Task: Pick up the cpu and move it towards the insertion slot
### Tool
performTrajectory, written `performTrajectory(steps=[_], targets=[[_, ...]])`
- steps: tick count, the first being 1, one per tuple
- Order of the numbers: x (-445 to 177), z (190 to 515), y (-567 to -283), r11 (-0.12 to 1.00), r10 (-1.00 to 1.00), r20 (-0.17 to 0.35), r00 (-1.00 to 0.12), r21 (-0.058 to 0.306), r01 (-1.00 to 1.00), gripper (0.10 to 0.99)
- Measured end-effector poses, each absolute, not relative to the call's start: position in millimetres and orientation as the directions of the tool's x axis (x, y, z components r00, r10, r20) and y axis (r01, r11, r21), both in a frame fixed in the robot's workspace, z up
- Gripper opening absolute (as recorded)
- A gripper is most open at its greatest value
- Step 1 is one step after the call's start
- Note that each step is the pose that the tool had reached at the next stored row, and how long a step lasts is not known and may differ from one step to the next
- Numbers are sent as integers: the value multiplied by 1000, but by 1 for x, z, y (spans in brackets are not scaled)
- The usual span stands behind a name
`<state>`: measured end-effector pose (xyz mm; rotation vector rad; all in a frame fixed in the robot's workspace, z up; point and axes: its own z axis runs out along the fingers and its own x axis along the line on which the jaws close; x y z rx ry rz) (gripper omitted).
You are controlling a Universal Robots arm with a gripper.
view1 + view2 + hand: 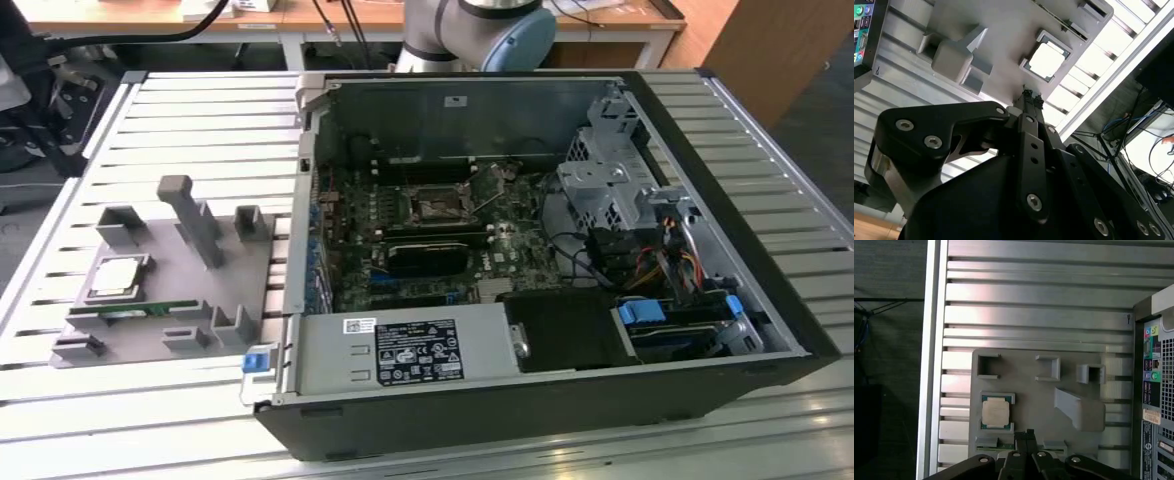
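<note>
The cpu lies flat in a recess of the grey holder plate at the exterior view's left, its silver top up. Both wrist views show the cpu from above. My gripper hangs above the plate, a short way beside the cpu and apart from it. Its two thin fingers are pressed together with nothing between them. The insertion slot is a dark square socket with a metal frame on the green board inside the open computer case.
A narrow green memory stick lies in the plate beside the cpu. Grey posts stand up from the plate. The case wall rises between plate and board. A power supply and cables crowd the case. The slatted metal table ends close to the plate.
</note>
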<state>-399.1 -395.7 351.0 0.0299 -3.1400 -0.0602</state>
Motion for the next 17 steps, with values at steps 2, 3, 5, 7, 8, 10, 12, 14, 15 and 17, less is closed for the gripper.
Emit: performTrajectory(steps=[2, 3, 5, 7, 8, 10, 12, 14, 15, 17], targets=[[-402, 351, -396, 999, -19, 0, -1000, 38, -19, 106], [-404, 351, -396, 999, -19, 1, -1000, 38, -19, 106], [-408, 351, -396, 999, -19, 0, -1000, 38, -19, 106], [-413, 351, -396, 999, -19, 1, -1000, 38, -19, 106], [-415, 351, -396, 999, -19, 0, -1000, 38, -19, 106], [-419, 351, -396, 999, -19, 0, -1000, 39, -19, 106], [-423, 351, -397, 999, -19, 0, -1000, 39, -19, 106], [-427, 350, -397, 999, -20, 0, -1000, 38, -19, 106], [-429, 350, -397, 999, -20, 0, -1000, 39, -20, 106], [-433, 350, -397, 999, -20, 0, -1000, 39, -20, 106]])
